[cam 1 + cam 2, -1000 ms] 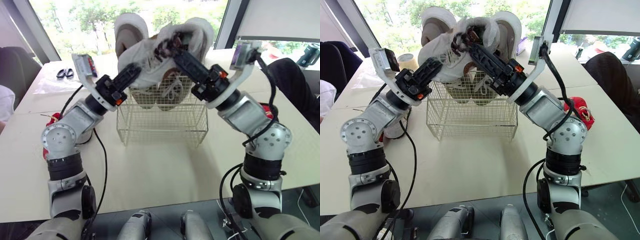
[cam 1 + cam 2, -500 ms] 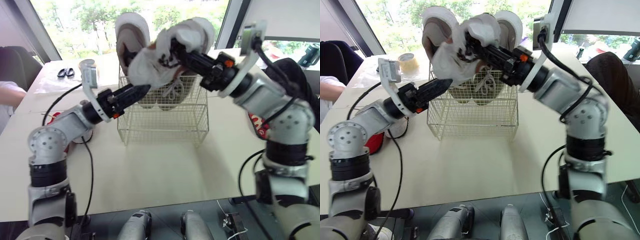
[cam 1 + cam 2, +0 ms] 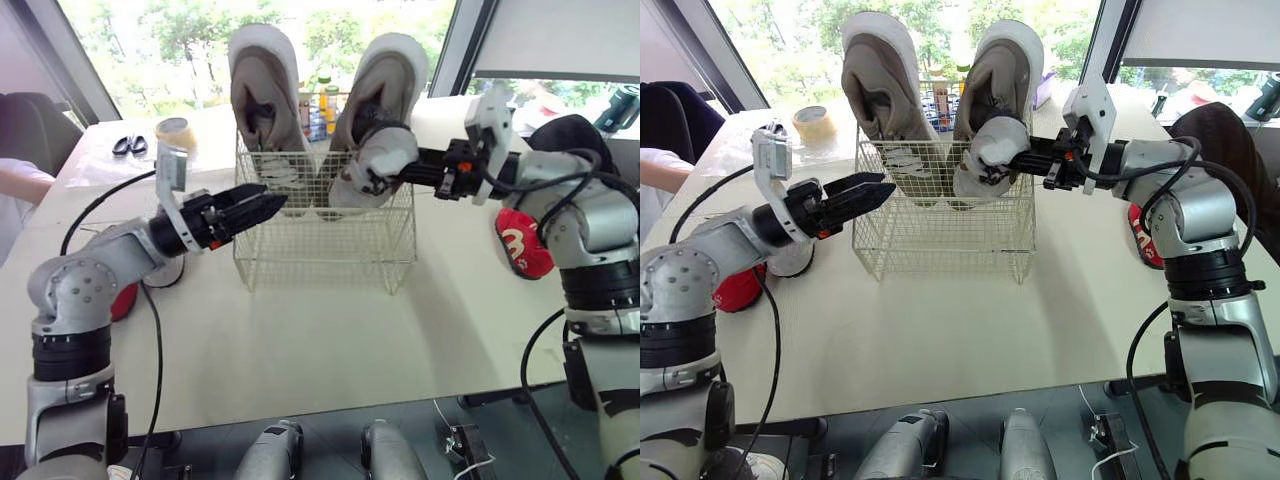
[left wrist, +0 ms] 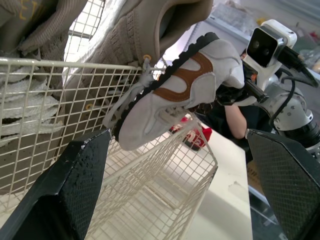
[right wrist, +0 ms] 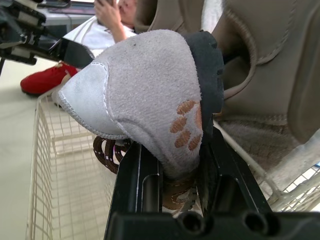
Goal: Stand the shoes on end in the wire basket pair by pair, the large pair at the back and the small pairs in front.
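Two large beige shoes (image 3: pixel 262 90) (image 3: pixel 385 80) stand on end, toes down, at the back of the wire basket (image 3: pixel 325 250). My right gripper (image 3: pixel 412 172) is shut on a small white shoe with a brown patch (image 3: pixel 372 165) and holds it by the heel over the basket's front right part, toe pointing into the basket. In the right wrist view the fingers (image 5: pixel 135 185) clamp the small shoe's heel (image 5: pixel 145 100). My left gripper (image 3: pixel 255 203) stands open and holds nothing, just left of the basket's rim. Its fingers (image 4: pixel 70 185) frame the small shoe (image 4: pixel 175 95).
A red shoe (image 3: pixel 520 245) lies right of the basket behind my right arm. Another red shoe (image 3: pixel 122 300) and a white shoe (image 3: pixel 165 272) lie by my left arm. A tape roll (image 3: pixel 172 130) and scissors (image 3: pixel 128 146) sit far left. A person's arm (image 3: pixel 20 180) is at the left edge.
My left gripper let go of the small white shoe, opened and drew back to the left. My right gripper brought the shoe down from above the large pair to the basket's front right.
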Action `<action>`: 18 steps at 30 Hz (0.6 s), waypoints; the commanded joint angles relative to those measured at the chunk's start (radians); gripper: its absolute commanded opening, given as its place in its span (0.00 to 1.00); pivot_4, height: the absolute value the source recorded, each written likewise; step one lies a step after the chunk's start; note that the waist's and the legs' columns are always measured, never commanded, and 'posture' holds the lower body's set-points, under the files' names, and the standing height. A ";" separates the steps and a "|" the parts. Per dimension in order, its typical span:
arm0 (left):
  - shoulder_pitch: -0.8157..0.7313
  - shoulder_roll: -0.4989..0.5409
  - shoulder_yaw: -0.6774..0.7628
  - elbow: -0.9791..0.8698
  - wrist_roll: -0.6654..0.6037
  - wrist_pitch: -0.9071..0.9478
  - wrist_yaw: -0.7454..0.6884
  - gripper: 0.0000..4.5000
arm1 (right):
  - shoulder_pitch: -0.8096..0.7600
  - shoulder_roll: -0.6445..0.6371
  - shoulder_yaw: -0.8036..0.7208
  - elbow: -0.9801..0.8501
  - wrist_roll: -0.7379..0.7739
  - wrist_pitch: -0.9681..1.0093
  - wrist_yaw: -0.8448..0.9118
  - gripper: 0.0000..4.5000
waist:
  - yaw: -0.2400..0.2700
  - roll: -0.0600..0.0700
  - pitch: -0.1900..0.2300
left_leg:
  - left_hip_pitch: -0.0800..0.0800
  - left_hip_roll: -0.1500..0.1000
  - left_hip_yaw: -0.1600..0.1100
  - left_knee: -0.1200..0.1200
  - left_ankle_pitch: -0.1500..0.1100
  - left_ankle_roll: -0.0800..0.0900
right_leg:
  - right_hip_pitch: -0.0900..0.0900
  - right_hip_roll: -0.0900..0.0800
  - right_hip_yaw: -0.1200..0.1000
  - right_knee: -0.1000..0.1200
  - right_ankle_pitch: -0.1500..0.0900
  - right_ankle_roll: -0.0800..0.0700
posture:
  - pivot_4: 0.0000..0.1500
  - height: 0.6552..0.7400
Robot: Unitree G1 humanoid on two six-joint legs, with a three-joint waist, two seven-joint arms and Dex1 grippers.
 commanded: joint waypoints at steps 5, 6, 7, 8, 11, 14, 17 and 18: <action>-0.003 0.010 -0.002 -0.040 0.032 -0.015 -0.012 1.00 | 0.018 0.001 0.007 0.028 -0.125 -0.078 0.043 0.32 | 0.004 0.000 0.000 | -0.001 0.000 0.000 0.001 0.000 0.000 | 0.000 0.000 0.000 0.000 0.000 0.000 | 1.00 1.00; -0.003 0.016 -0.005 -0.042 0.041 -0.015 -0.015 1.00 | 0.022 -0.004 0.006 0.022 -0.131 -0.075 0.049 0.40 | 0.004 0.000 0.000 | -0.001 0.000 0.000 0.001 0.000 0.000 | 0.000 0.000 0.000 0.000 0.000 0.000 | 1.00 1.00; -0.002 0.020 -0.006 -0.043 0.047 -0.014 -0.018 1.00 | 0.024 -0.007 0.004 0.017 -0.136 -0.073 0.054 0.51 | 0.004 0.000 0.000 | -0.001 0.000 0.000 0.001 0.000 0.000 | 0.000 0.000 0.000 0.000 0.000 0.000 | 1.00 1.00; -0.001 0.022 -0.006 -0.045 0.049 -0.013 -0.020 1.00 | 0.028 -0.010 0.000 0.009 -0.141 -0.071 0.058 0.61 | 0.004 0.000 0.000 | -0.001 0.000 0.000 0.001 0.000 0.000 | 0.000 0.000 0.000 0.000 0.000 0.000 | 1.00 1.00; 0.005 0.040 0.010 -0.053 0.046 -0.003 -0.020 1.00 | 0.042 -0.035 -0.024 -0.044 -0.135 -0.047 0.067 0.95 | 0.005 0.000 0.000 | -0.001 0.000 -0.001 0.001 0.000 -0.001 | 0.000 0.000 0.000 0.000 0.000 0.000 | 1.00 1.00; 0.029 0.082 0.040 -0.072 0.038 0.011 -0.014 1.00 | 0.058 -0.082 -0.075 -0.125 -0.112 0.002 0.055 0.99 | 0.006 0.000 0.000 | -0.001 0.000 -0.001 0.001 0.000 -0.001 | 0.000 0.000 0.000 0.000 0.000 0.000 | 1.00 1.00; 0.063 0.120 0.074 -0.092 0.040 0.014 0.003 1.00 | 0.073 -0.132 -0.134 -0.188 -0.097 0.043 0.038 0.99 | 0.005 0.000 0.000 | -0.002 0.000 -0.001 0.000 0.000 -0.001 | -0.001 0.000 0.000 0.000 0.000 0.000 | 1.00 1.00; 0.074 0.130 0.085 -0.099 0.040 0.015 0.008 1.00 | 0.078 -0.147 -0.150 -0.205 -0.097 0.051 0.032 0.99 | 0.005 0.000 0.000 | -0.002 0.000 -0.001 0.000 0.000 -0.001 | -0.001 0.000 0.000 0.000 0.000 0.000 | 1.00 1.00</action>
